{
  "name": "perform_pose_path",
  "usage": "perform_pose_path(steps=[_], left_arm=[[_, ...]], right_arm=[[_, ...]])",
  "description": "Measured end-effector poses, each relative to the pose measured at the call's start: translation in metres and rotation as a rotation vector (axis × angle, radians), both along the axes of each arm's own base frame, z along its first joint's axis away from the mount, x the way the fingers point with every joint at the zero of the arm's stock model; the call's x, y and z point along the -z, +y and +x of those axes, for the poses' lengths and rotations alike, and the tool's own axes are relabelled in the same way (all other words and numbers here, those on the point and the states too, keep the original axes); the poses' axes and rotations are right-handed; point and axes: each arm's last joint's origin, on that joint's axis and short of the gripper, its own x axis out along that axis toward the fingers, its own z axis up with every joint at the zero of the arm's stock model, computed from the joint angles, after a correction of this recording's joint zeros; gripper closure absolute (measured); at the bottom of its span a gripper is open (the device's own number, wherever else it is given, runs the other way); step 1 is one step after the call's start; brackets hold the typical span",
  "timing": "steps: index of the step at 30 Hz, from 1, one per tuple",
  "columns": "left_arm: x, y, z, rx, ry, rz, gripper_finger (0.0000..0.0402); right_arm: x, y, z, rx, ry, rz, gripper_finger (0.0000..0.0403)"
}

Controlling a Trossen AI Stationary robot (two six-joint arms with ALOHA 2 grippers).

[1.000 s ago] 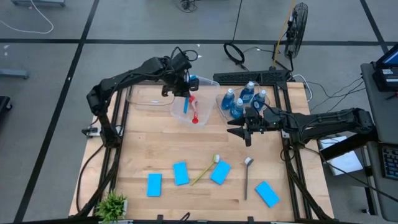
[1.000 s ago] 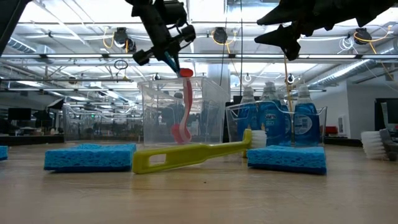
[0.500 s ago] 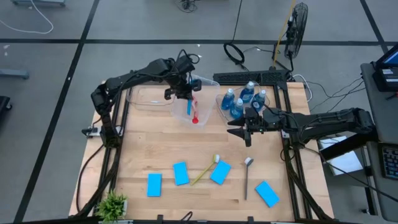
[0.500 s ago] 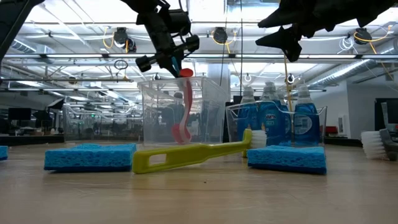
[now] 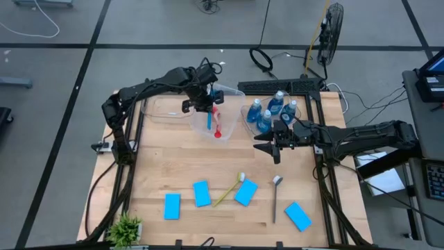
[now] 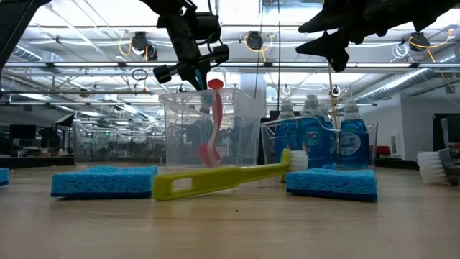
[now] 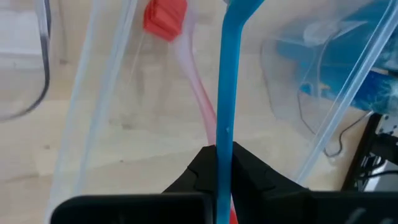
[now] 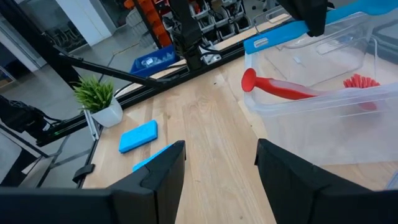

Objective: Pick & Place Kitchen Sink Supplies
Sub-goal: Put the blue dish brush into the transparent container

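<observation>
The left arm reached from the table's left edge toward the far middle, its wrist bent down so the left gripper pointed at the table, hanging high above it. Its fingers were pinched together. The right arm stretched in from the right side, held roughly level, with the right gripper right of the table's middle, raised clear of the surface. Its two fingers stood spread apart.

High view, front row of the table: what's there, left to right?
Plant → sponge → sponge → yellow brush → sponge → grey brush → sponge.
</observation>
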Motion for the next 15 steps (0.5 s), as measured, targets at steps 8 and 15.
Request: perform_pose_path(steps=[8,15], left_arm=[[0.005,0.007,0.001,-0.012,0.009,0.013,0.0372],[0.026,0.014,0.018,0.045,-0.041,-0.037,0.0381]], right_arm=[[0.0,0.0,0.0,0.0,0.0,0.0,0.0218],[0.0,0.0,0.0,0.0,-0.001,0.002,0.0218]])
